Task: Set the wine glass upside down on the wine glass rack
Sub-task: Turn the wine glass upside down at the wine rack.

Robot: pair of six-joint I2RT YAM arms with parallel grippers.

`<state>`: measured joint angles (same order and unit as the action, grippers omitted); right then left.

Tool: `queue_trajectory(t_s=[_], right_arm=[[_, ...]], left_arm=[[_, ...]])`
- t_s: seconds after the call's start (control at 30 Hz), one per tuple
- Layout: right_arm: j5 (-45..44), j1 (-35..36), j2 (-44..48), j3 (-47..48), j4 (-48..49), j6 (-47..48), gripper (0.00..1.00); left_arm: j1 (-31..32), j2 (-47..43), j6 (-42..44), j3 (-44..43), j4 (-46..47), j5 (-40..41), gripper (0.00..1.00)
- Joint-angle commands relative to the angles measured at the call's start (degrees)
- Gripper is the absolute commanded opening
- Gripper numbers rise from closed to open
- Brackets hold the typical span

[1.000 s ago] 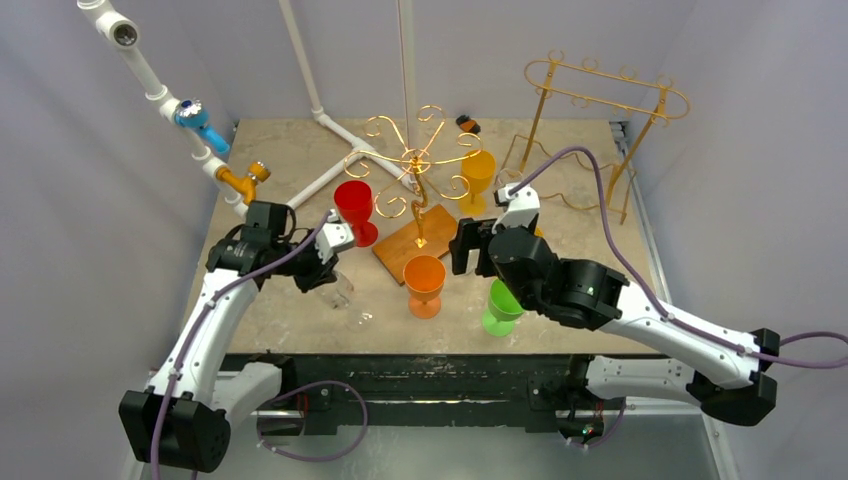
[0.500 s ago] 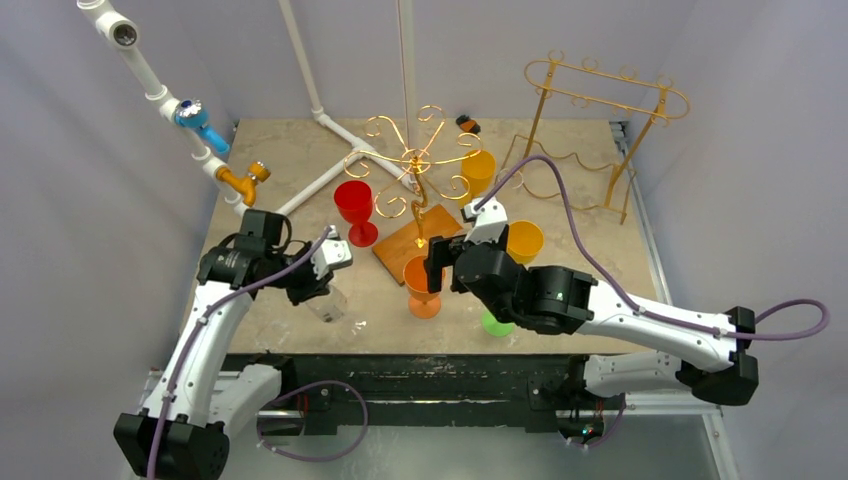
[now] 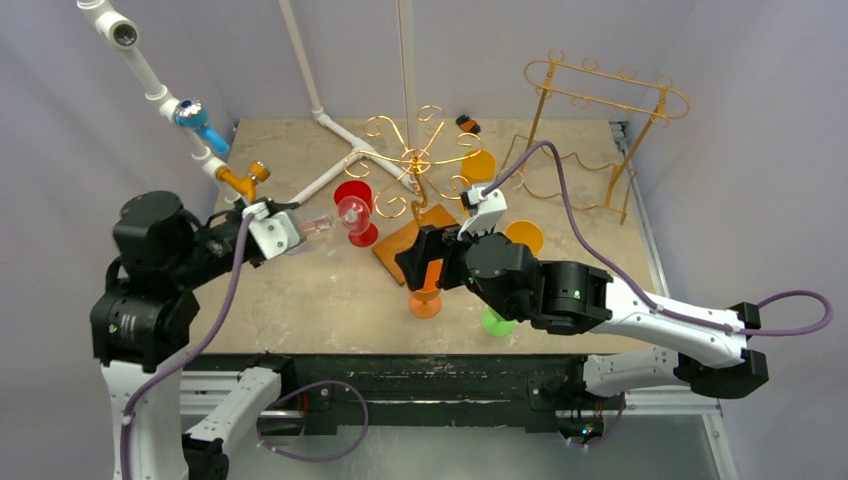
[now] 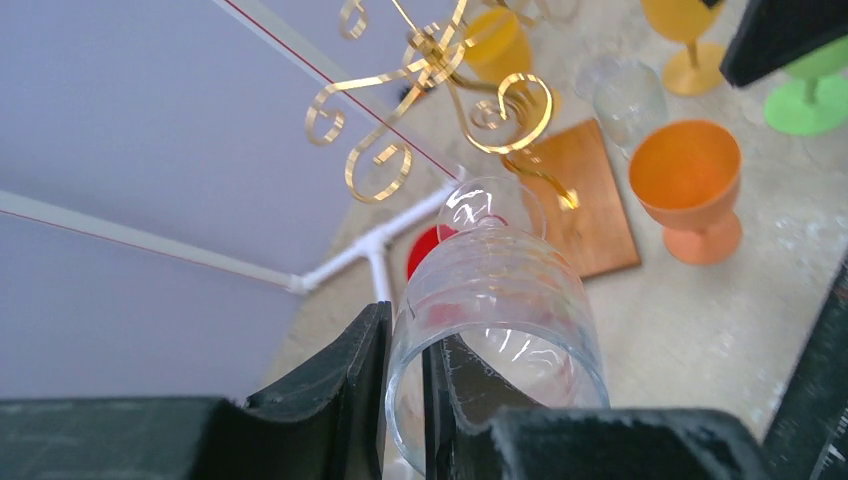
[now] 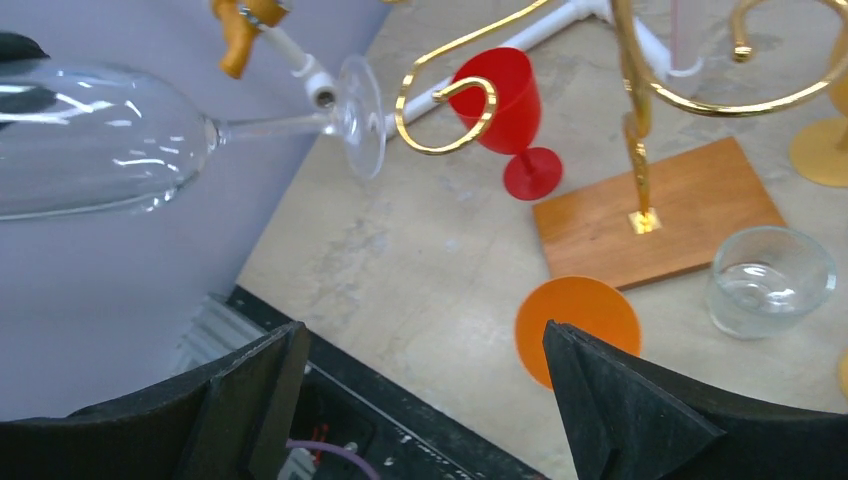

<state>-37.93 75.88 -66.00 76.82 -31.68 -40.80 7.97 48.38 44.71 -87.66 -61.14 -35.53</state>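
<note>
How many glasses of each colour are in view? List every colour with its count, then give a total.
Clear: 2, the held wine glass and a standing clear cup
Red glass: 1
Orange glass: 1
Green glass: 1
Yellow: 2, back yellow glass, right yellow glass
Total: 7

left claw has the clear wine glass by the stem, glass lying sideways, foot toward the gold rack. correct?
Not the stem. The left claw pinches the bowl wall at the rim of the clear wine glass, as the left wrist view shows. The rest holds: the glass lies sideways, foot toward the gold rack.
</note>
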Motion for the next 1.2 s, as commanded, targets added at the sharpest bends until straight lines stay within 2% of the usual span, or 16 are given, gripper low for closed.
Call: queue_trajectory(t_s=[0.0, 0.2, 0.4, 0.63, 0.93, 1.17], right_arm=[[4.25, 2.19, 0.08, 4.25, 6.44, -1.78, 0.99], [14.94, 3.31, 1.06, 3.76, 25.94, -4.34, 0.99], [25.0, 3.46, -5.01, 5.81, 46.48, -9.29, 0.99], [27.11, 3.49, -10.08, 3.68, 67.96, -13.0, 0.99], [29.25, 3.58, -18.5, 11.52, 67.38, -16.25, 0.99], [29.3, 3.63, -22.4, 16.0, 65.83, -17.89, 0.99]], left_arm=[[0.21, -2.51, -4.71, -5.97, 9.27, 0.26, 0.0], [0.14, -11.05, -7.24, -0.63, 29.73, 1.89, 0.0], [0.05, -14.85, -3.4, 1.82, 40.31, 0.36, 0.0], [-1.14, -19.28, 2.71, 7.06, 47.41, -2.74, 0.0], [-4.0, -25.98, 7.09, 17.83, 59.81, -6.54, 0.0], [-4.01, -28.52, 10.16, 22.53, 63.28, -6.47, 0.0]])
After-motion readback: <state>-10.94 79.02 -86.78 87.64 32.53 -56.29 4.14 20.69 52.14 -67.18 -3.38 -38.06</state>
